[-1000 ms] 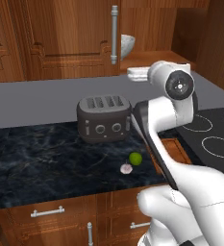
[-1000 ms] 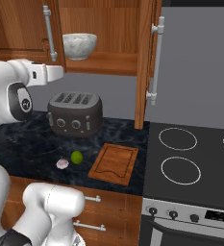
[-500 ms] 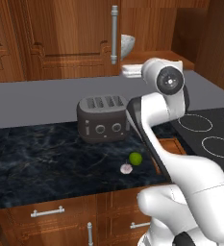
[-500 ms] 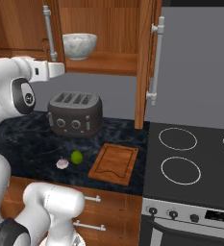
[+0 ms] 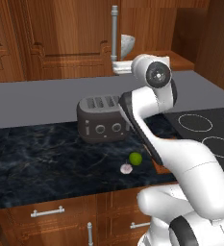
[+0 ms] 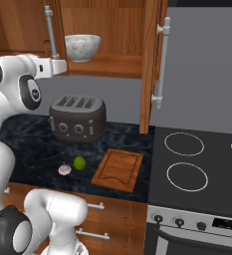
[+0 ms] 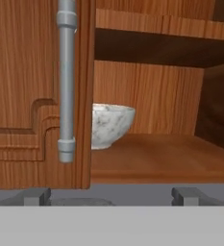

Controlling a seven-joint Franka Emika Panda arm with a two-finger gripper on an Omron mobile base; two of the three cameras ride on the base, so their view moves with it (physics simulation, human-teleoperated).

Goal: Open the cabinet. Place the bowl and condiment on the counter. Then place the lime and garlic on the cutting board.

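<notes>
While the fingers stand spread apart, one bowl, one lime and one garlic show.

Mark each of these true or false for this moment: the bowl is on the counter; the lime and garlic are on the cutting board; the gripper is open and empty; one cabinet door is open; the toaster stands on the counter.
1. The bowl is on the counter. False: it sits on the cabinet shelf.
2. The lime and garlic are on the cutting board. False: both lie on the counter beside it.
3. The gripper is open and empty. True.
4. One cabinet door is open. True.
5. The toaster stands on the counter. True.
</notes>
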